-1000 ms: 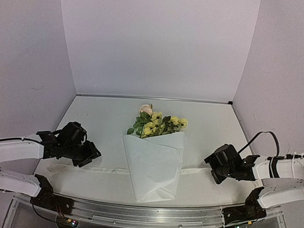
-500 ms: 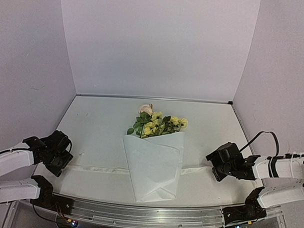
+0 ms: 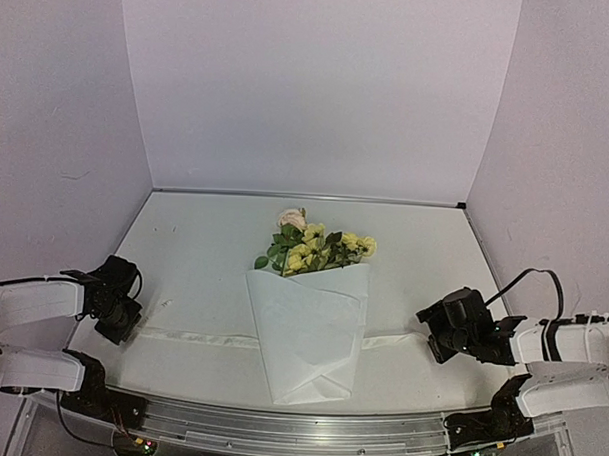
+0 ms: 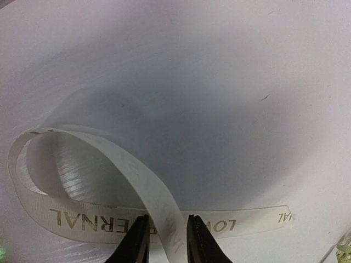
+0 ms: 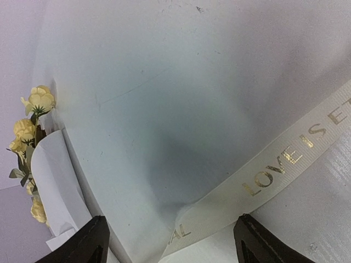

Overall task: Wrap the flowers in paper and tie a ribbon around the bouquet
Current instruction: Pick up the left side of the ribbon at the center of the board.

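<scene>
Listing what we find on the bench point(image 3: 204, 235):

- Bouquet point(image 3: 311, 338), one. It lies flat at the centre, narrow folded end toward the arms, open end away from them.
- Paper point(image 3: 303, 323): a white, creased cone closed around the stems.
- Flowers point(image 3: 319, 251): yellow blossoms and green leaves stick out of the far end of the cone, with a pale rose point(image 3: 292, 219) farthest back.
- Ribbon point(image 3: 201, 338): off-white with gold lettering point(image 5: 274, 167), untied. It lies across the bench from left to right and disappears beneath the lower part of the paper. Its left end curls into a raised loop.
- Left fingers point(image 4: 136, 246): at the ribbon's left end. We see a narrow gap with the ribbon rising between them, and we cannot tell whether they pinch it.
- Right fingers point(image 5: 90, 244): spread wide over the ribbon just right of the bouquet. A stretch of ribbon lies flat on the bench between them, and we see nothing gripped.
</scene>
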Tool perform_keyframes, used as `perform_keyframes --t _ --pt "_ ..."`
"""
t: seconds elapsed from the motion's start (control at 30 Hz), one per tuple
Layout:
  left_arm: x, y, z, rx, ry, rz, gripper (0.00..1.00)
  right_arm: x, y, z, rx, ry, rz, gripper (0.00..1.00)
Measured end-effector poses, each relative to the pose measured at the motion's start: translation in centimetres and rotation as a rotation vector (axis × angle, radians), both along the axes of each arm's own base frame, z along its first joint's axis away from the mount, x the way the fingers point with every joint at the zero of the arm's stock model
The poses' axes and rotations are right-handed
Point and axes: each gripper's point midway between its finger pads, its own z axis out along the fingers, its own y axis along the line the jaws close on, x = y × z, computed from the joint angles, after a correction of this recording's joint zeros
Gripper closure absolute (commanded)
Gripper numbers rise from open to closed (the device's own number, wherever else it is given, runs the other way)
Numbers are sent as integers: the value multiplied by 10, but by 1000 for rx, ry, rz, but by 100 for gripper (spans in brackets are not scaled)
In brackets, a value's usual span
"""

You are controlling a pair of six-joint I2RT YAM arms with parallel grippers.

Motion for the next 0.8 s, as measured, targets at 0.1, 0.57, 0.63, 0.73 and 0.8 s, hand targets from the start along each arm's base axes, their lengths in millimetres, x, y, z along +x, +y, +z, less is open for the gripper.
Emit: perform_keyframes --t 0.1,0.57,0.63,0.73,0.8 --pt "7 0 2 -7 -24 -11 95 2 -3 -2 -4 5 -13 26" --pt "35 2 20 58 -115 -127 100 19 -3 -11 -85 67 -6 39" --pt "38 4 23 71 -124 -136 100 19 -4 -8 -101 74 3 32" --pt "41 5 25 87 -128 -150 100 11 -16 -4 -134 98 -1 26" --pt "43 5 27 93 -132 -162 100 1 -34 -3 -159 120 -25 25"
